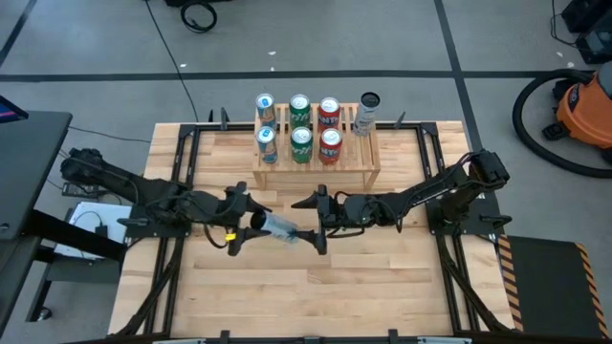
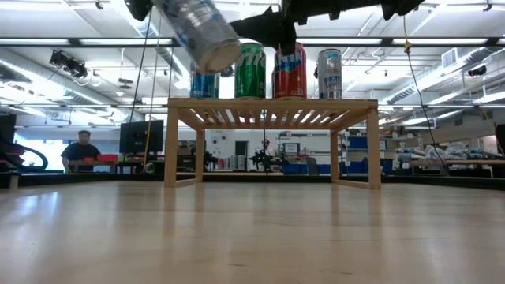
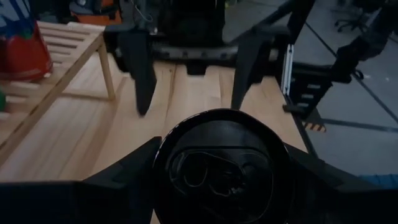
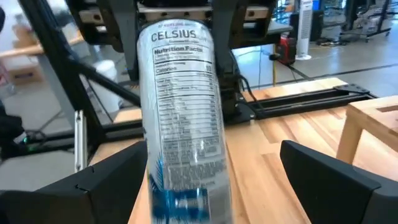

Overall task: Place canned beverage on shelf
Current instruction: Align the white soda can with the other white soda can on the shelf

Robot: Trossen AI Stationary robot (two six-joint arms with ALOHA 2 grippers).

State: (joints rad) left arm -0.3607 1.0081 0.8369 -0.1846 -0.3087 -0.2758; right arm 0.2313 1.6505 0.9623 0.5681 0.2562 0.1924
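Slim and silvery, the printed can [image 4: 180,118] lay tilted in the left gripper [image 1: 251,222], pinched by dark fingers above pale plank table [image 1: 316,287]. Facing it, the right gripper [image 1: 314,222] stood spread. Behind, the slatted wooden shelf [image 1: 349,162] carried cylindrical cans.

An orange round shop vacuum [image 1: 588,110] with a black hose [image 1: 532,124] sits on the grey floor; a seated person [image 2: 80,150] is far behind the table.
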